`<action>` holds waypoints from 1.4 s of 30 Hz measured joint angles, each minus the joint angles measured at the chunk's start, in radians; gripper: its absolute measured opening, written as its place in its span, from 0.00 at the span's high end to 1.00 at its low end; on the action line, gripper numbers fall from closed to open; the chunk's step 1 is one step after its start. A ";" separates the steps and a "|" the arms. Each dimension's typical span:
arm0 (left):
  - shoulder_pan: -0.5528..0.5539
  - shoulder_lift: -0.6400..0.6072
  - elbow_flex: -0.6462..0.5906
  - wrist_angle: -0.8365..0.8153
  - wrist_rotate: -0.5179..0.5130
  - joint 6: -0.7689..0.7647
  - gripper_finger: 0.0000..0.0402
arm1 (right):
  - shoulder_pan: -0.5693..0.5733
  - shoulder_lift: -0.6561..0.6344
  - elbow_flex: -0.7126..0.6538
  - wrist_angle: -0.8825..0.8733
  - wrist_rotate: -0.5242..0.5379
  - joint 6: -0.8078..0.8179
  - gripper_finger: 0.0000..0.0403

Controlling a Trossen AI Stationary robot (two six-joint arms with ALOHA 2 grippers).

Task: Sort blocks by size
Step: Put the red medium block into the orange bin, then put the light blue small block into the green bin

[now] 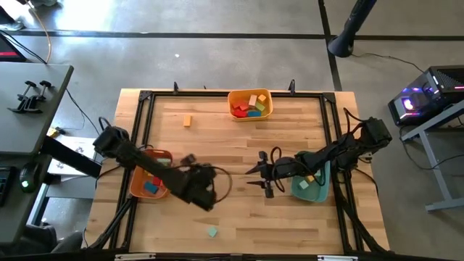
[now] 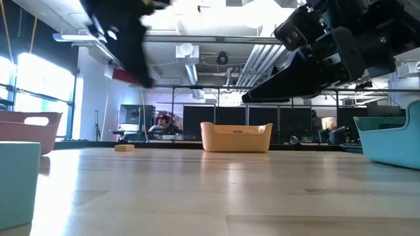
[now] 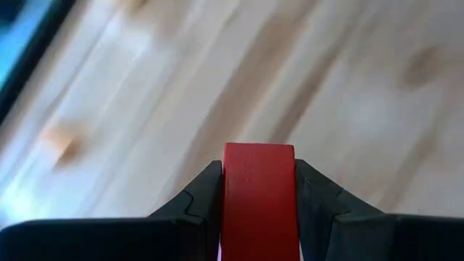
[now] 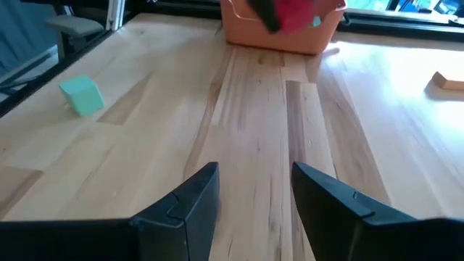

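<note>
My left gripper [image 3: 259, 170] is shut on a red block [image 3: 259, 196]. It stands above the table just right of the orange tray [image 1: 148, 181], at the table's left [image 1: 187, 160]. The right wrist view shows the red block [image 4: 296, 14] in the air in front of that tray [image 4: 283, 35]. My right gripper [image 4: 254, 192] is open and empty over the middle of the table, beside the teal tray [image 1: 312, 185]. A teal cube [image 1: 212, 232] lies near the front edge. A small orange block [image 1: 187, 120] lies at the far left. My left gripper pinches the red block between its two fingers, on two opposite sides [image 3: 229, 188]. The block's end sticks out past the fingertips. The block is lifted clear of the table.
A yellow tray [image 1: 250, 104] with several coloured blocks stands at the far edge in the middle. The orange tray and the teal tray also hold blocks. A black frame [image 1: 145, 98] runs around the table top. Bare wood lies between the two grippers and toward the front edge.
</note>
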 joint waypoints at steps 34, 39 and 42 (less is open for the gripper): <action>-0.235 -0.469 -0.636 -0.165 0.443 -1.059 0.52 | 0.004 0.011 0.000 0.008 -0.008 -0.019 0.57; -0.235 -0.484 -0.608 -0.209 0.442 -1.056 0.45 | 0.004 0.011 0.000 0.008 -0.008 -0.022 0.57; -0.240 -0.484 -0.554 -0.137 0.372 -0.954 0.46 | 0.004 0.011 0.000 0.008 -0.008 -0.031 0.57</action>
